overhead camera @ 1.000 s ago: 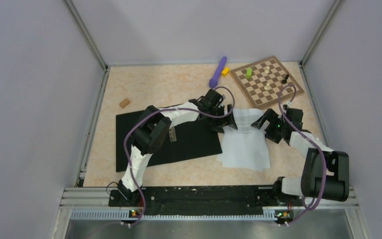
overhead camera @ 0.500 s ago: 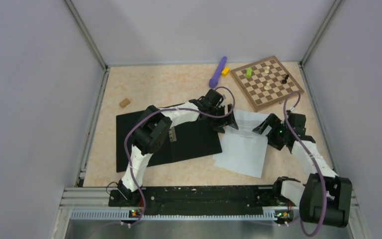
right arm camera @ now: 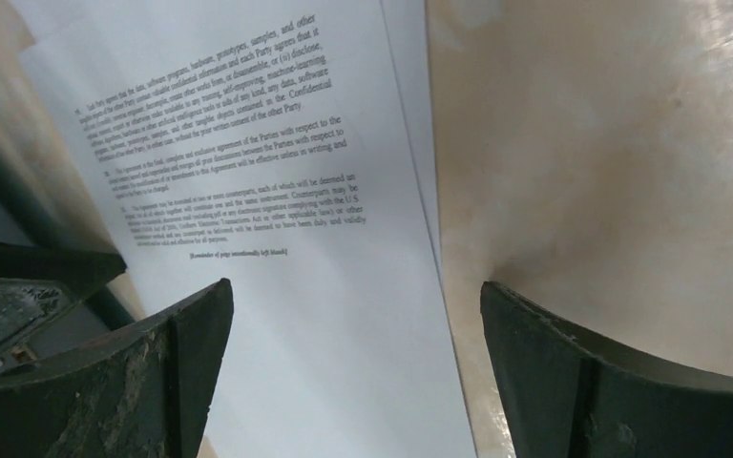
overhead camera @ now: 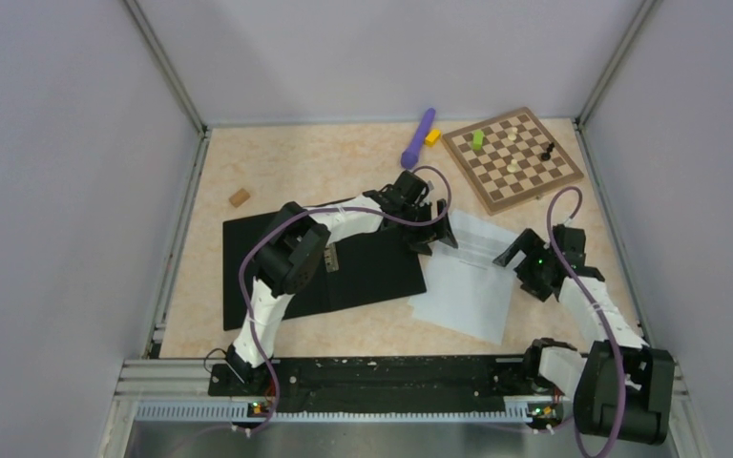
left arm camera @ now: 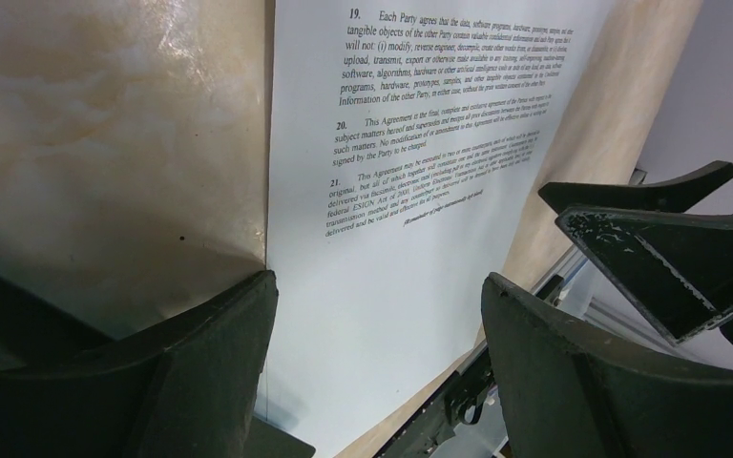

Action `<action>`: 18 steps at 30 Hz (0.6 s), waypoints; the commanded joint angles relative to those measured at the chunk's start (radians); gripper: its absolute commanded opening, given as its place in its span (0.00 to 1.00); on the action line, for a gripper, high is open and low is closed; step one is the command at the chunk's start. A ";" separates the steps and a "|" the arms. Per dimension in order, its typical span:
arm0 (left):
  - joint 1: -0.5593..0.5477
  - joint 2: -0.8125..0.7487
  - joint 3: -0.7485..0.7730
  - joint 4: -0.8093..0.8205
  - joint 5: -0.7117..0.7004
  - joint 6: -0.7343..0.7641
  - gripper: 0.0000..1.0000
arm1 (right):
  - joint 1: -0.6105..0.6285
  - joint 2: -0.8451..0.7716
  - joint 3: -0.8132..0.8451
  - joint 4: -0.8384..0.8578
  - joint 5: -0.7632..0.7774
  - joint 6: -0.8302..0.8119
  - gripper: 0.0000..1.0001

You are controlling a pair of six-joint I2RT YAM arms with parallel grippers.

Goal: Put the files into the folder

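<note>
Moved toward the table's front since a second ago, the right arm is still over the paper's edge. Open folder [overhead camera: 320,272] lies black-side up; left gripper [overhead camera: 436,234] spread wide, empty, over the left edge of the printed sheets [overhead camera: 468,286] just beside it; right gripper [overhead camera: 518,267] wide, empty, at their right edge.

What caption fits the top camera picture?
Left gripper and right gripper open at the files' edges, beside the folder.

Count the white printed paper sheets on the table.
2 can be told apart: one tilted sheet right of the open black folder, another sheet overlapping its far end. More may lie hidden in the stack.
</note>
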 commanded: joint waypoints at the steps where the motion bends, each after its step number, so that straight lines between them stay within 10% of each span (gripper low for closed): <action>1: -0.010 0.070 -0.014 -0.057 -0.060 0.028 0.84 | -0.006 0.023 -0.066 0.102 -0.092 0.062 0.99; 18: -0.010 0.099 0.007 -0.061 -0.061 0.025 0.84 | -0.006 0.053 -0.144 0.467 -0.449 0.193 0.96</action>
